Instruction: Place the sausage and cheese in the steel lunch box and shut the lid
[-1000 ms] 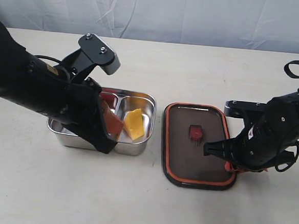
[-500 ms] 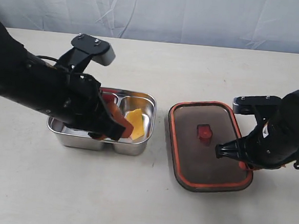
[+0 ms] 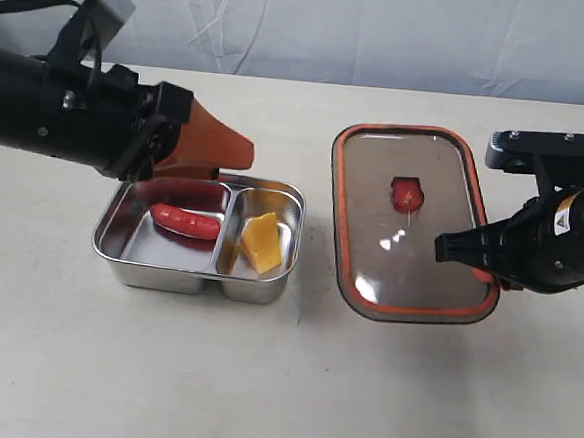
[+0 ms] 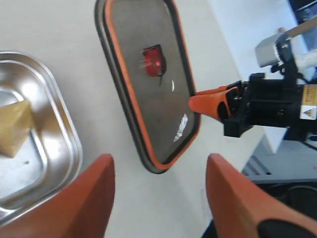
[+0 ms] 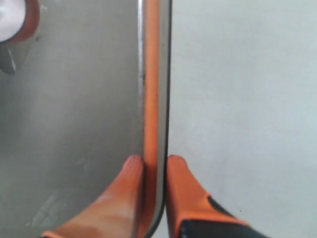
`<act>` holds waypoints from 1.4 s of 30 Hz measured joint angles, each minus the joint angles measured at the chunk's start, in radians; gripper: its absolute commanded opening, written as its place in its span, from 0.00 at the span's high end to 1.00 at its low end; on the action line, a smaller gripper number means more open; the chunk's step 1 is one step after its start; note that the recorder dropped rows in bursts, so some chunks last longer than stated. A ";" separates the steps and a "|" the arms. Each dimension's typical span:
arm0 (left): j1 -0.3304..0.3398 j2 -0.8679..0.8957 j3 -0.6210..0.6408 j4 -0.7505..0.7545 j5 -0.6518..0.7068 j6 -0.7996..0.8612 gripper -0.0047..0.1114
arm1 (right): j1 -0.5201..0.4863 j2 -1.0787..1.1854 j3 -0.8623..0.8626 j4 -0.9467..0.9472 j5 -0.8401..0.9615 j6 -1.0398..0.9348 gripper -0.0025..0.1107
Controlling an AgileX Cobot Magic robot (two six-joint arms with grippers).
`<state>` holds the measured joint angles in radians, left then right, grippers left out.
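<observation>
The steel lunch box (image 3: 119, 257) stands left of centre. The red sausage (image 3: 185, 220) lies in its left compartment and the yellow cheese (image 3: 260, 243) in its right one. My left gripper (image 3: 238, 155) hovers open behind the box, holding nothing; in the left wrist view its fingers (image 4: 94, 198) spread wide over the table. The dark lid (image 3: 410, 247), with its orange rim and valve tab (image 3: 407, 194), is off the table and tilted to the right of the box. My right gripper (image 3: 495, 280) is shut on the lid's right rim (image 5: 155, 99), one finger on each side.
The pale tabletop (image 3: 280, 389) spreads around the box and lid, and a white cloth backdrop (image 3: 335, 27) hangs behind. The left arm's black body (image 3: 49, 112) is at the far left. A gap of bare table separates the box and the lid.
My left arm rose and drew back from over the box, uncovering the sausage in the left compartment. My right gripper lifted and tilted the lid, carrying it towards the back of the table.
</observation>
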<state>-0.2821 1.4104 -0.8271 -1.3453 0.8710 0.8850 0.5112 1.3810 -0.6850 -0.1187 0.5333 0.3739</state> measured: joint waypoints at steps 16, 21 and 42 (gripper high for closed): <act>0.041 0.000 0.000 -0.080 0.069 0.111 0.50 | 0.000 -0.149 0.000 0.493 -0.035 -0.374 0.99; 0.041 0.000 0.000 -0.089 0.069 0.120 0.50 | 0.000 -0.165 0.000 0.629 -0.036 -0.498 0.99; 0.041 0.000 0.000 -0.146 0.125 0.167 0.50 | 0.060 -0.165 0.000 0.801 -0.056 -0.628 0.99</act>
<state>-0.2411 1.4104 -0.8271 -1.4909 0.9956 1.0519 0.5712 1.2164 -0.6850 0.6825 0.4777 -0.2540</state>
